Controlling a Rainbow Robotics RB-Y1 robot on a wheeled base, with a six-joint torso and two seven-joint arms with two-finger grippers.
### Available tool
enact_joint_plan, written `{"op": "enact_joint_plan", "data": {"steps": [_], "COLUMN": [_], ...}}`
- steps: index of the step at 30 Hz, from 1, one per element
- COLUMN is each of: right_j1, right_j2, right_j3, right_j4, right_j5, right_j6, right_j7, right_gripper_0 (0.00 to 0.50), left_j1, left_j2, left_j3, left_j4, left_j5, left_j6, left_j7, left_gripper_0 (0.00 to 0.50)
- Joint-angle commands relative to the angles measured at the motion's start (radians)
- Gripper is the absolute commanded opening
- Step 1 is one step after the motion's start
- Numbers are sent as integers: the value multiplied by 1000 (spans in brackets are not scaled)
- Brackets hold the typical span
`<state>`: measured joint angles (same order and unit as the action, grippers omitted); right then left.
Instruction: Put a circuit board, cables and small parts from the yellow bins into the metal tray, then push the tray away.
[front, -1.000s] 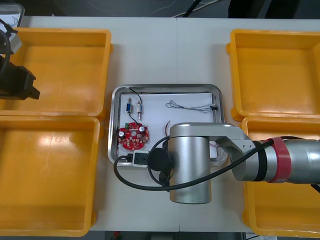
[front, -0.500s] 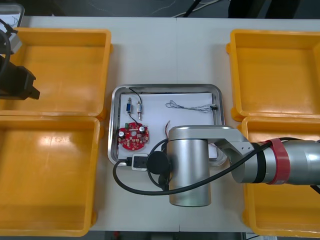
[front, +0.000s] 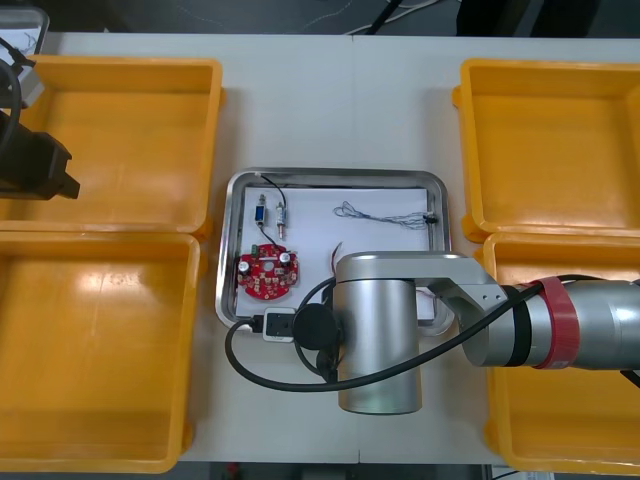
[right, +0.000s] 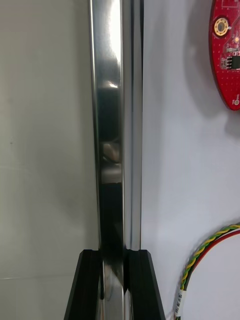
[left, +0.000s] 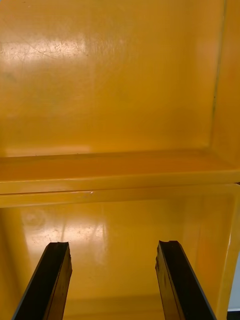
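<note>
The metal tray (front: 330, 176), white inside, lies mid-table between the yellow bins. In it are a round red circuit board (front: 268, 273), two small metal parts (front: 262, 212) and a thin dark cable (front: 385, 213). My right arm (front: 378, 330) covers the tray's near edge. In the right wrist view my right gripper (right: 114, 255) is shut on the tray's shiny rim (right: 112, 125), one finger on each side; the circuit board (right: 227, 55) and a red and yellow cable (right: 205, 250) lie inside. My left gripper (left: 114, 250) hangs open over the left bins (left: 120, 100).
Two yellow bins (front: 120, 130) stand at the left and two at the right (front: 550, 140), close to the tray's sides. Bare table (front: 340, 100) stretches beyond the tray's far edge. The left arm (front: 35, 165) sits at the far left.
The right gripper's fingers have closed onto the tray's near rim, and the right arm has shifted slightly. The left arm has stayed put.
</note>
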<state>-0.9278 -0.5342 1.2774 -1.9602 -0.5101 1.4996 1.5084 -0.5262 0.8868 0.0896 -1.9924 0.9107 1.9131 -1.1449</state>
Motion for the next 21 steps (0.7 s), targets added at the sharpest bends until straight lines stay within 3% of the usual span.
{"op": "enact_joint_plan", "data": {"steps": [1, 9, 21], "right_j1": [-37, -59, -79], "right_j2": [7, -12, -66], "right_j3": [14, 13, -23], "right_j4": [-8, -8, -8], "right_j5": [44, 87, 88], "right_j6": [-10, -19, -67], "right_j7": [52, 61, 79], "right_gripper_0": [0, 0, 0], "left_j1": [12, 12, 12], "left_j2": [9, 9, 9], "left_j3": [15, 15, 15], "left_j4": [-29, -29, -29], "left_j5": [-9, -9, -9], "left_j6": [7, 7, 7], "left_j7": [-95, -95, -95], "left_gripper_0": [500, 500, 500]}}
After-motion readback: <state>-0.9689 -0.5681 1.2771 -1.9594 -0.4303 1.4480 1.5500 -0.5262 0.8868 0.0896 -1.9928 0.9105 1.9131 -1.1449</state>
